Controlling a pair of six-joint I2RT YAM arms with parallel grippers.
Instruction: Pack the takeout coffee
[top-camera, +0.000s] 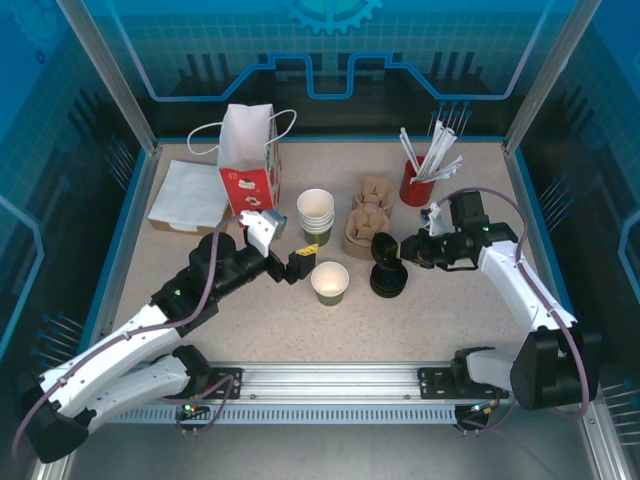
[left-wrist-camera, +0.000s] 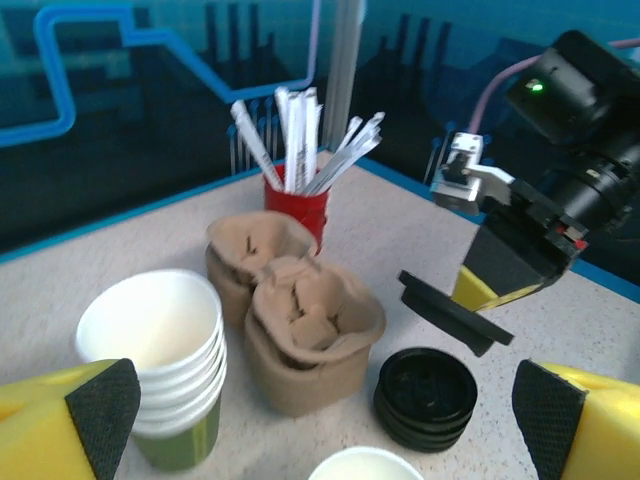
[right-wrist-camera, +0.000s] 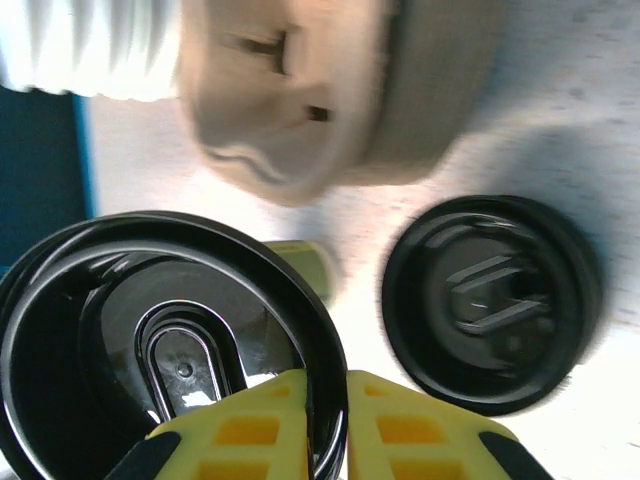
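Pinching a black lid (right-wrist-camera: 120, 300) by its rim, right gripper (right-wrist-camera: 327, 398) must next cap the green cup (top-camera: 330, 283); left gripper (top-camera: 303, 259) jaws gape.

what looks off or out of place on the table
Nothing is spilled or damaged. The only thing askew is a black lid, pinched at its rim by the right gripper and hanging tilted in the air by the lid stack. The green cup stands upright, unlidded.

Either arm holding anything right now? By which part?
The right gripper holds a lid by its rim, pinched between its fingers. The left gripper is open, holding nothing.
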